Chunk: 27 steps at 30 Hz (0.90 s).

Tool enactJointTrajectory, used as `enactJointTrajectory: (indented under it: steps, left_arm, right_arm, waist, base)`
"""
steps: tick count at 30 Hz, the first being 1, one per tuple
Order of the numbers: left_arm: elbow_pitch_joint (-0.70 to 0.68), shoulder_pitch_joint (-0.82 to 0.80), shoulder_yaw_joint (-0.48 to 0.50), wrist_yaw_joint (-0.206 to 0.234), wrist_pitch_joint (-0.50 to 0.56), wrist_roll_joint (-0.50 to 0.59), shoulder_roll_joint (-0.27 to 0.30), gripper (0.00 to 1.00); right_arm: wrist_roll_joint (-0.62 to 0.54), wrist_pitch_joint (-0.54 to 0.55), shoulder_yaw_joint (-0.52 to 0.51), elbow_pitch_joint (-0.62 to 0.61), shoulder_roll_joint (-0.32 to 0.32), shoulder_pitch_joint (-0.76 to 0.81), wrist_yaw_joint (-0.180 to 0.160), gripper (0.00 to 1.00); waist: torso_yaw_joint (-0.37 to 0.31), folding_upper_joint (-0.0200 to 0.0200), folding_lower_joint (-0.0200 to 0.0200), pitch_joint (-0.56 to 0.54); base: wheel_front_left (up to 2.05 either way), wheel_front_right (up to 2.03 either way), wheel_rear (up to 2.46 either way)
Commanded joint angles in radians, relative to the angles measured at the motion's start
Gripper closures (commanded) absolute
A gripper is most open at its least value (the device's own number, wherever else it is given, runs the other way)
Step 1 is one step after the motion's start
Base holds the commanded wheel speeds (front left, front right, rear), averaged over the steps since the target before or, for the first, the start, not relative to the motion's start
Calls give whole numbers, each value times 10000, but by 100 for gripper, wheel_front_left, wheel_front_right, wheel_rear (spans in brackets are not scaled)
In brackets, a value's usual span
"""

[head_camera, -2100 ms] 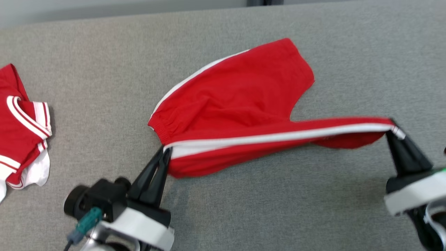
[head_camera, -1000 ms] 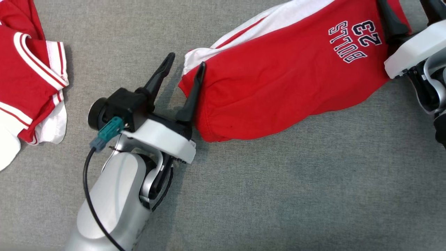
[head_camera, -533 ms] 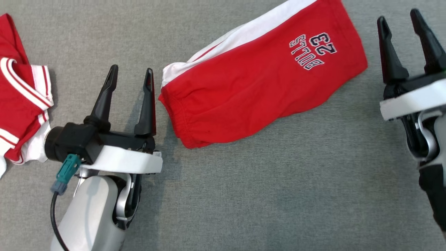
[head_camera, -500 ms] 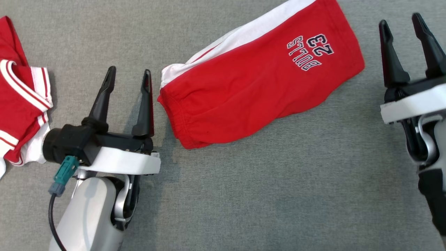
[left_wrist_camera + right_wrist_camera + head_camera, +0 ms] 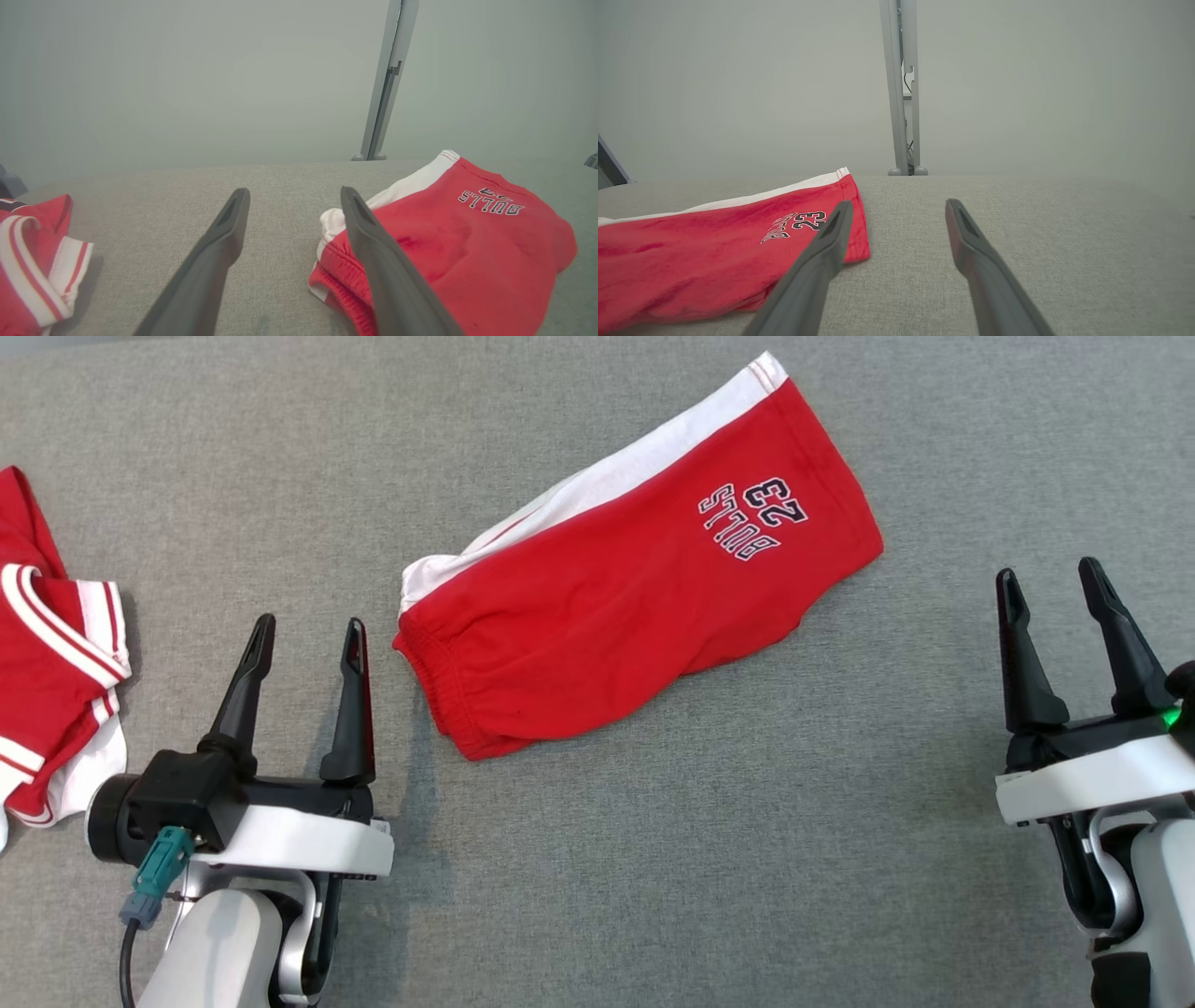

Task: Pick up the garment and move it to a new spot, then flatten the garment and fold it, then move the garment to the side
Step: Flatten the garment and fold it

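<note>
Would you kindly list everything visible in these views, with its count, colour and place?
shorts: one, red with a white side stripe and dark "BULLS 23" print, lying folded mid-table between the grippers
second garment: one, red with white striped trim, bunched at the table's left side
table: one, grey fabric surface, under both garments
post: one, grey, upright beyond the table's far edge
wall: one, pale grey, behind the post
left gripper: one, dark fingers, open and holding nothing, beside the shorts' waistband
right gripper: one, dark fingers, open and holding nothing, to the right of the shorts, apart from them
</note>
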Motion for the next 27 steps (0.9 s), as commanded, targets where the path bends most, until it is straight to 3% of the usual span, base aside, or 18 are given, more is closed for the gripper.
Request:
enactJointTrajectory:
  steps: [1,12,19,22,27]
  left_arm:
    - [-44,89,55,61,16,-28,69,0]
    - [-252,271,-70,147,236,-71,178,0]
    - [-311,119,-185,137,249,-101,110,0]
    - [-383,-1,-276,170,227,-101,11,0]
    - [-174,-264,-503,23,127,-106,-204,0]
  right_arm:
    - [-66,74,-47,-113,31,139,-6,0]
    - [-194,514,-234,-629,214,439,-7,0]
    - [-47,753,-266,-770,-45,-68,-7,0]
    - [78,1112,-180,-182,-457,-865,-6,0]
    - [638,1526,1030,1307,-1143,-2109,-6,0]
  waist:
    - [-62,0,0,-67]
    - [-138,0,0,-155]
    - [38,0,0,17]
    - [209,0,0,277]
    - [710,0,0,506]
  base:
    - [0,0,0]
    - [0,0,0]
    - [0,0,0]
    - [0,0,0]
    - [0,0,0]
